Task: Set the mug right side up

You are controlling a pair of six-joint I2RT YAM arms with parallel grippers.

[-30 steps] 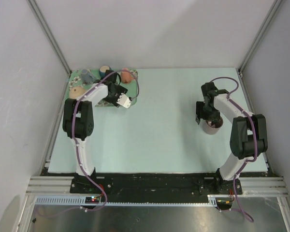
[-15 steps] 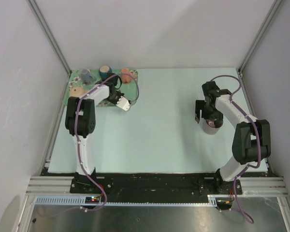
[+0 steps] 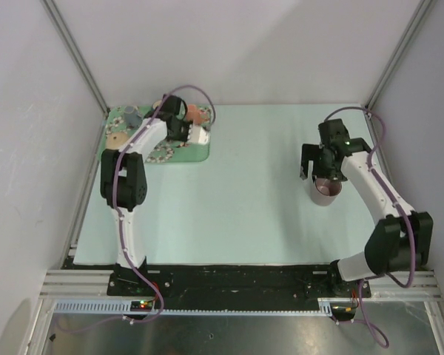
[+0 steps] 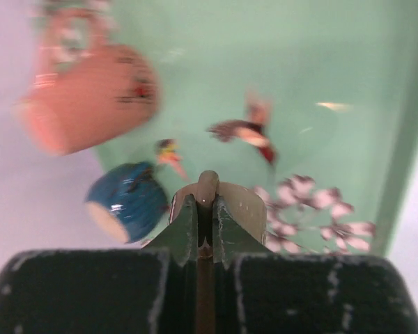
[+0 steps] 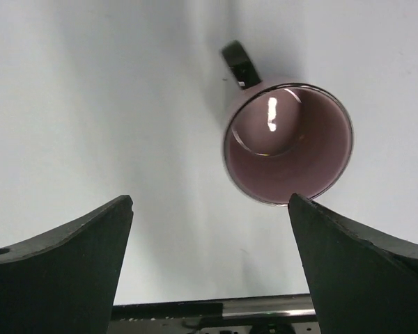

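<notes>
A mauve mug with a dark handle stands mouth up on the pale table, at the right in the top view. My right gripper hangs above it, jaws wide open and empty, also visible from above. At the back left, my left gripper is over the green tray. It is shut on the thin handle of a cream mug, whose body is mostly hidden behind the fingers. From above, that gripper shows a white shape beside its fingers.
On the flowered tray lie a salmon mug and a blue mug, both blurred. A grey mug stands at the tray's back left. Grey walls and metal posts close in both sides.
My left gripper closed and swung from the tray's front edge back over the tray. My right gripper opened wider, and its arm shifted slightly to the right above the mauve mug.
</notes>
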